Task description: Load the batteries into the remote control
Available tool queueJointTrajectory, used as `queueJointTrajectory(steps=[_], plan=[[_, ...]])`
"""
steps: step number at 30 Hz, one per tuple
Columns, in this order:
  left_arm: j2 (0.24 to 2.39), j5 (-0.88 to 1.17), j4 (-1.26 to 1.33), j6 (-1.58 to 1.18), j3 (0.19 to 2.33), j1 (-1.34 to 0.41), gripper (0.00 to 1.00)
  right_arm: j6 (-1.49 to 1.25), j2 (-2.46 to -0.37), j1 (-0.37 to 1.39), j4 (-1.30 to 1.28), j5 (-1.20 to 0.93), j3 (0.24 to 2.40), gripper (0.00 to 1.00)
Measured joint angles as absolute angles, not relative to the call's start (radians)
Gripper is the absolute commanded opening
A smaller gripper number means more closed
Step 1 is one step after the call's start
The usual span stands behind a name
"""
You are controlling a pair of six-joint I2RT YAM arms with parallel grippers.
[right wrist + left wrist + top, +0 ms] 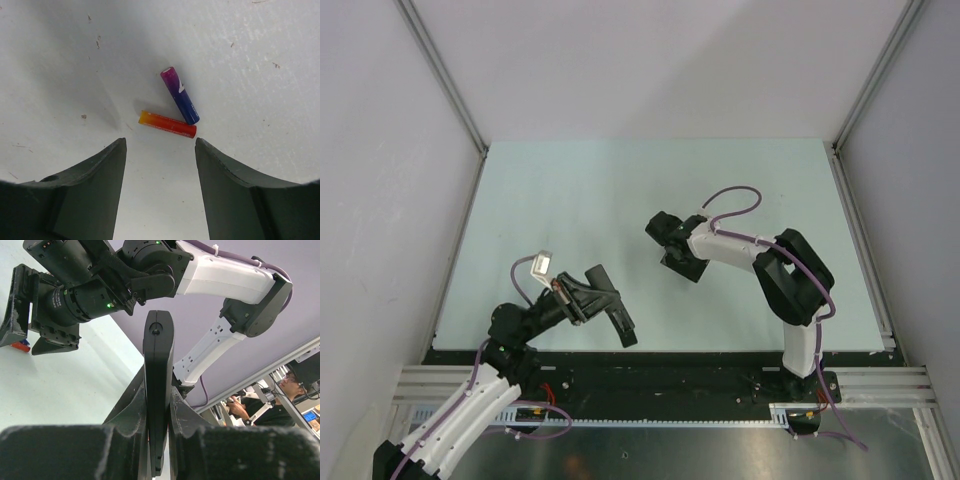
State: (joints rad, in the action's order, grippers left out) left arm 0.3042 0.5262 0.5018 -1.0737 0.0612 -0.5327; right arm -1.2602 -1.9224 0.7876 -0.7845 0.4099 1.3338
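Note:
My left gripper [592,292] is shut on the remote control [622,328], a slim black bar held off the table near the front left. In the left wrist view the remote control [158,350] stands edge-on, clamped between the fingers. The two batteries lie on the table, touching at one end: a red-orange one [167,124] and a blue-purple one [180,96]. My right gripper [160,142] hangs open just above them, its fingertips on the near side of the red-orange battery. From the top view the right gripper [668,240] hides both batteries.
The pale mat [620,190] is bounded by white walls and aluminium rails [860,240] at both sides. A black strip and metal rail [670,380] run along the near edge by the arm bases. A person [290,385] sits beyond the enclosure.

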Motion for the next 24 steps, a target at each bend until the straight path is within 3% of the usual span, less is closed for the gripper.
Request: queueJointTrajectory(steps=[24], plan=[[0.294, 0.526, 0.502, -1.074, 0.058, -0.543, 0.00, -1.326, -1.948, 0.749, -0.797, 0.399, 1.343, 0.62]])
